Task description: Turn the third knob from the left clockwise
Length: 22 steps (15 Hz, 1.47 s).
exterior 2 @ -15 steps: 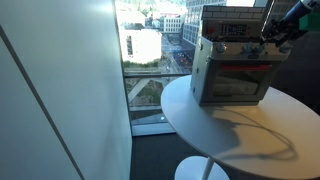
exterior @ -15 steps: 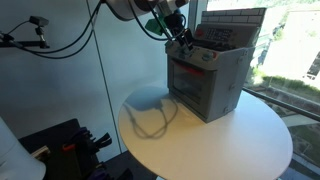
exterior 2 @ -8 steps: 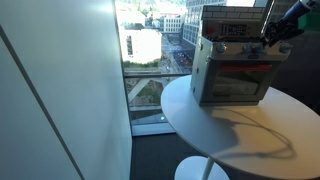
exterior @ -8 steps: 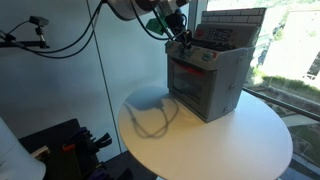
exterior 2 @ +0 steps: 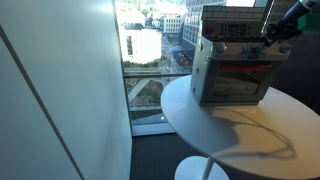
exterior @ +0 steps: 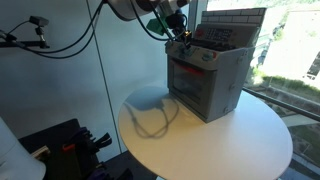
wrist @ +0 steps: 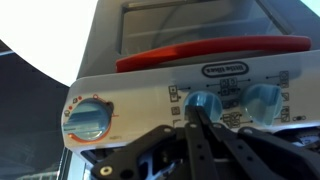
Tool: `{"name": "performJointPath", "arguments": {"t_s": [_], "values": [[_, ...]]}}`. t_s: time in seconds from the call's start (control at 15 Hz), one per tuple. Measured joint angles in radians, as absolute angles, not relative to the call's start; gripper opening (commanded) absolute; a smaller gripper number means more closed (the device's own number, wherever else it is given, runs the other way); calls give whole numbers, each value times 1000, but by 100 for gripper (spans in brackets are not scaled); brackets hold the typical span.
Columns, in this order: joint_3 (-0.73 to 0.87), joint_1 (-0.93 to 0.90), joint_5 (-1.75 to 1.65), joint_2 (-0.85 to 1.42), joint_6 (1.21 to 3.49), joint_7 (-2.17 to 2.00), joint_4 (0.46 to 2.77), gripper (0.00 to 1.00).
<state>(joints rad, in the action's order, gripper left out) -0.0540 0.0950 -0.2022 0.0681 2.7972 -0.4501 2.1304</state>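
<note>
Closed against the six-o'clock edge of the blue knob (wrist: 212, 100), the gripper (wrist: 197, 116) may slip off when twisting, lacking any real grasp.

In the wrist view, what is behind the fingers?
The toy oven's control panel, with a blue knob just past the fingers. An orange-rimmed dial and another blue knob flank it. The fingers cover the panel's lower edge and whether they grip the knob.

The jaws reach the middle blue knob (wrist: 208, 103) on the white panel (wrist: 145, 95), below a red handle (wrist: 215, 52).
</note>
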Motion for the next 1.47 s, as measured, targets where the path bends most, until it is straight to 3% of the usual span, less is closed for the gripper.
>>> {"name": "performJointPath", "arguments": {"t_s": [0.4,0.6,0.87,1.47], "values": [[-36,101,-202,69,2793,-450,2132,82],[-33,100,-202,70,2796,-450,2130,91],[-36,87,-202,70,2797,-451,2128,82],[-35,81,-202,74,2797,-451,2122,85]]}}
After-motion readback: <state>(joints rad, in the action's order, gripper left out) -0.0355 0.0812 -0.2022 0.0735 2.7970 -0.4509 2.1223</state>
